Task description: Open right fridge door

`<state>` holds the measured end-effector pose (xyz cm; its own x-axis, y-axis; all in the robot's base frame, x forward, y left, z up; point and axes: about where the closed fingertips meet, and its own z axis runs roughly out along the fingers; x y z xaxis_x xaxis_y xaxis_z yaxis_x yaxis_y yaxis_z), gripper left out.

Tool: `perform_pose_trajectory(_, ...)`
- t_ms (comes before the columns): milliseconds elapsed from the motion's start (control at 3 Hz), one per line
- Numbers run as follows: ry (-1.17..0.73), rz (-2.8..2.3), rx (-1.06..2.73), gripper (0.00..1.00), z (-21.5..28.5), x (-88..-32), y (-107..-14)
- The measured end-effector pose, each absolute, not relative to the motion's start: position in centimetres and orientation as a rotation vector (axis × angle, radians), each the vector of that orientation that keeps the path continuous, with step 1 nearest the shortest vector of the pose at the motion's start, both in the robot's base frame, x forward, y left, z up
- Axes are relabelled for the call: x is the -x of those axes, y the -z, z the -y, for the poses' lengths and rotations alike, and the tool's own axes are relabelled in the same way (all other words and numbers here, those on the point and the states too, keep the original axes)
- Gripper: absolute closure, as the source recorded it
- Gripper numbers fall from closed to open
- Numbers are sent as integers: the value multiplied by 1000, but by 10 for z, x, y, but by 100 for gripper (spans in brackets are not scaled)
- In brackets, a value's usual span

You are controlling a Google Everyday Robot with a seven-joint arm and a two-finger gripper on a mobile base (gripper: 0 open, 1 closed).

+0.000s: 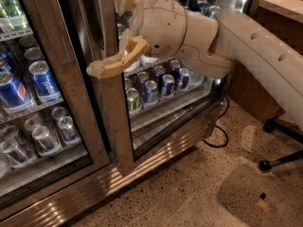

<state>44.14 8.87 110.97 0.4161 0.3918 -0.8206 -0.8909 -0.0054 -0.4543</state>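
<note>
Now the jaws gape empty, one finger (113, 66) lying across the right fridge door (116, 126).

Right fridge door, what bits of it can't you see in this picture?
Right fridge door: its top is cut off by the picture's upper edge; the robot arm hides much glass.
Gripper, at the door's steel frame: partly off the upper edge, but its jaws are clearly open.
Cans inside: labels too small.
</note>
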Motion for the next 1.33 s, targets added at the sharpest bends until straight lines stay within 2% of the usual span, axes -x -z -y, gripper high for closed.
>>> perform_pose_trajectory(333,-1093,-544,1172,0,-90,-440,-1110)
perform_pose_trajectory(1333,-1055,-594,1154,0,-87,-388,-1116)
